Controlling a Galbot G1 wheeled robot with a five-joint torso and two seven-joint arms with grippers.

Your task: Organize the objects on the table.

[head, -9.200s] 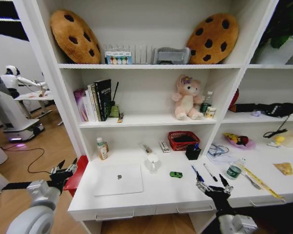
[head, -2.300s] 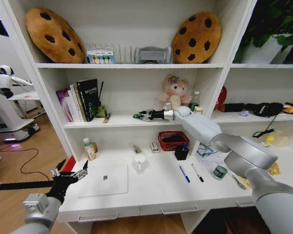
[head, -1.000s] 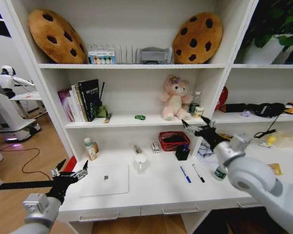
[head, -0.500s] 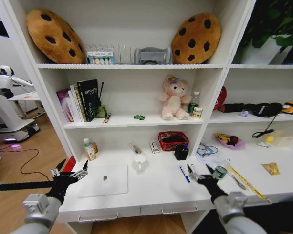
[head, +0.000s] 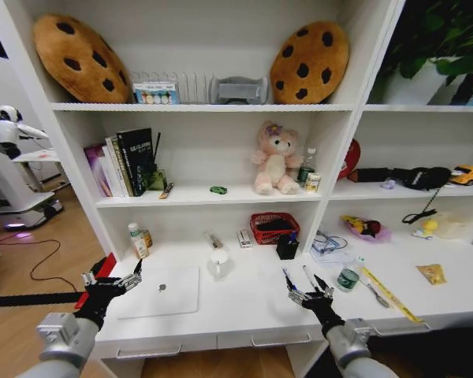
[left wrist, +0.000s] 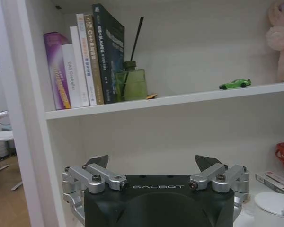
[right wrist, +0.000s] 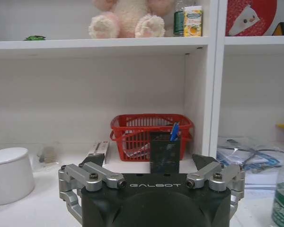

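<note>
The right gripper (head: 310,295), fingers spread wide and empty, hovers just near of the blue pen (head: 288,279) and black pen (head: 309,277), whose long axes run near-to-far; the left gripper (head: 110,283) waits far left, also wide.

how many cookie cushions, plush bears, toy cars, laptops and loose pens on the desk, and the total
cookie cushions: 2
plush bear: 1
green toy car: 1
laptop: 1
loose pens: 2
Total: 7
</note>
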